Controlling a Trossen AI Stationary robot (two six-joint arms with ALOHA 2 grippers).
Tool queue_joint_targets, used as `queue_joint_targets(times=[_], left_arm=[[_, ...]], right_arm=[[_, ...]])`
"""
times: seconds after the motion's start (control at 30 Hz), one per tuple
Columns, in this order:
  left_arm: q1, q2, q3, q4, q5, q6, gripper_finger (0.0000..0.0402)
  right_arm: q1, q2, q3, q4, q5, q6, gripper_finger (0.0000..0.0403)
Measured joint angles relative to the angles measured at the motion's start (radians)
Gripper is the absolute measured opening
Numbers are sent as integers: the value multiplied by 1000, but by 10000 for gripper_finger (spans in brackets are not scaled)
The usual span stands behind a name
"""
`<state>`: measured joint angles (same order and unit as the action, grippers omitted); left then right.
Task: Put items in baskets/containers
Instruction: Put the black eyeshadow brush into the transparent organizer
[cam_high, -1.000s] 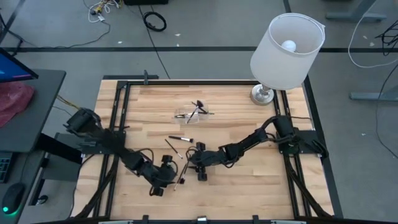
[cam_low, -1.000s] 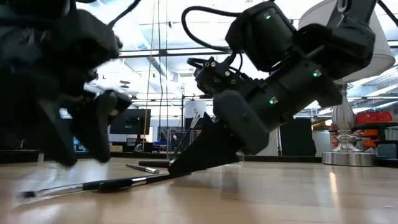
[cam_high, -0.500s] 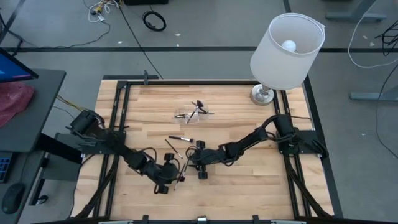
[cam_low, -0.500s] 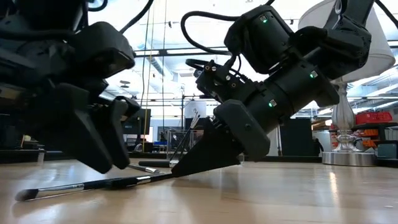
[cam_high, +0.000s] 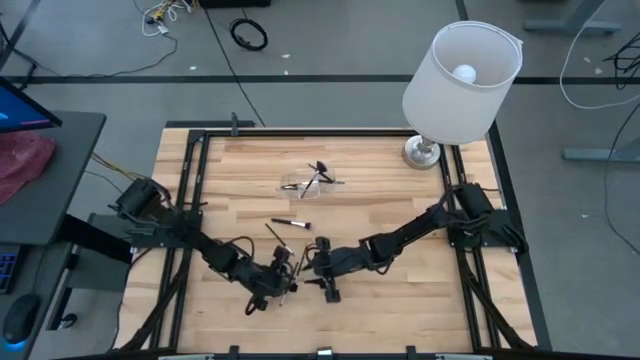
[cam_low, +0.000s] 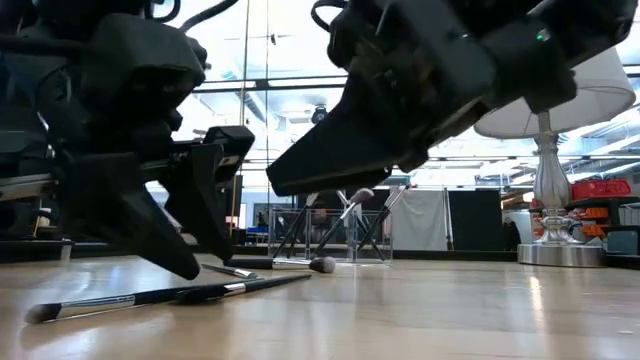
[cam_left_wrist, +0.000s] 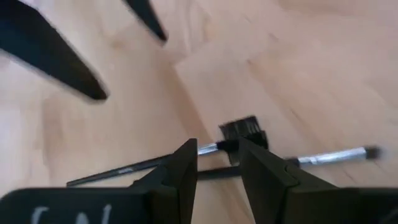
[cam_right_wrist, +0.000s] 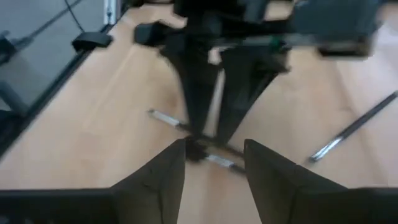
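Note:
Two thin dark-handled brushes (cam_low: 170, 295) lie side by side on the wood near the table's near edge, also in the left wrist view (cam_left_wrist: 211, 148). My left gripper (cam_high: 284, 276) (cam_low: 213, 265) is open and points down, both fingers over them (cam_left_wrist: 217, 146). My right gripper (cam_high: 312, 268) (cam_low: 285, 180) hangs open above the table just right of it (cam_right_wrist: 216, 147). Two more brushes (cam_high: 283, 230) lie farther back. The clear container (cam_high: 298, 186) (cam_low: 345, 235) lies beyond, with several brushes sticking out of it.
A white-shaded lamp (cam_high: 460, 70) stands on its metal base (cam_low: 550, 250) at the far right corner. A dark frame (cam_high: 190, 200) runs along the table's sides. Bare wood lies to the near right and far left.
My right gripper had its tip down on the table at the brushes' end; it has lifted clear and drawn toward the near edge. My left gripper has moved right, toward the two brushes, and now stands over them. The brushes have stayed where they were.

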<state>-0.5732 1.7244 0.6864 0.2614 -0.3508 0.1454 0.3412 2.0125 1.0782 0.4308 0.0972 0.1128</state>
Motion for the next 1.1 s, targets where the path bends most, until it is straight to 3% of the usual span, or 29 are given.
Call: queue_joint_targets(times=[0.17,0.3,0.43,0.53,0.63,0.73,0.87,1.1], left_arm=[[31,-6,69,-179,159,31,122],[49,-7,126,-314,229,10,122],[56,-6,172,-331,212,-106,122],[56,-6,224,-406,99,-203,122],[39,-6,261,-498,39,-96,122],[24,-6,260,-515,105,45,122],[38,-5,255,-529,242,27,122],[72,16,256,-497,240,25,122]], right_arm=[[32,0,0,-2,-4,100,168],[46,0,0,13,-2,115,168],[47,0,0,45,-1,115,168],[47,0,0,60,0,115,168],[47,0,0,57,0,114,168],[47,0,0,48,0,115,168],[53,0,0,52,-1,143,168],[57,1,1,66,-1,181,168]])
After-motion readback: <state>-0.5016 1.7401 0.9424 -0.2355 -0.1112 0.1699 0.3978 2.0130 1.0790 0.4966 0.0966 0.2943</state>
